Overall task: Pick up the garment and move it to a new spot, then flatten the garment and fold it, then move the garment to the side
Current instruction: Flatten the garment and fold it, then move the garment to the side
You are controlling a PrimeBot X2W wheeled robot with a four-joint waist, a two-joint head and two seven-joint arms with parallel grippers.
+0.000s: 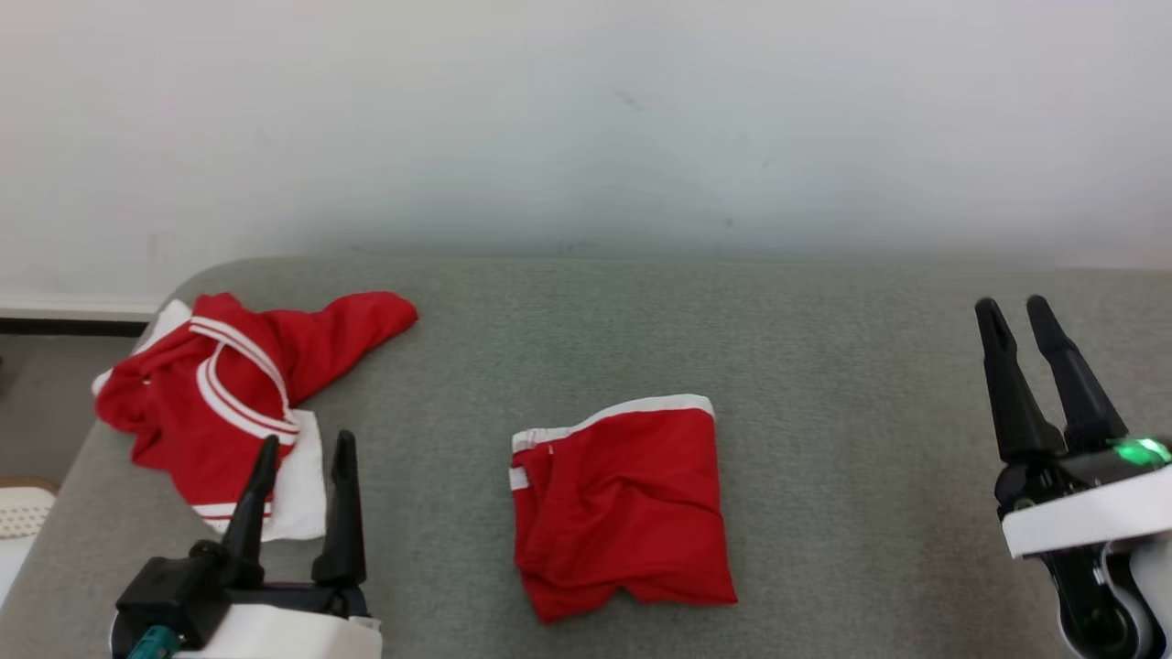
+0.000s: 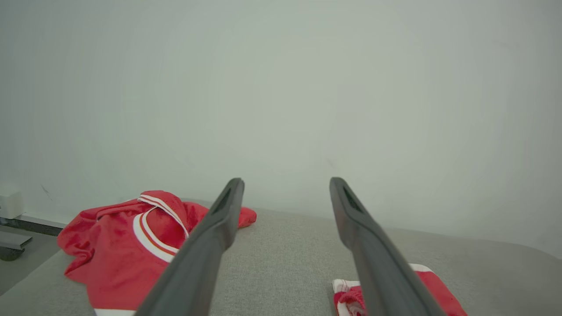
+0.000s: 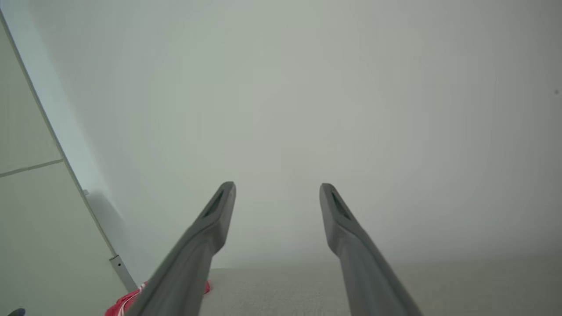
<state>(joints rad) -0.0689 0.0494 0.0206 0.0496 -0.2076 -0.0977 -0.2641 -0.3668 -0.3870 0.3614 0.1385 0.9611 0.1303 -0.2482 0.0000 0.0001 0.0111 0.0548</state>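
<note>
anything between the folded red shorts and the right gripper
Nothing: the head view shows a bare stretch of grey padded surface between the folded red shorts and the right gripper.

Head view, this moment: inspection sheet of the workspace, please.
Surface: grey fabric top, flat.
Job's things: red shorts, folded, centre; red jersey, crumpled, near the left edge.
Clutter: nothing seen.
End effectors: left end effector and right end effector open, holding nothing.
Cables: teal plug at the left wrist; nothing loose seen.
Surroundings: pale wall behind; floor at left.
</note>
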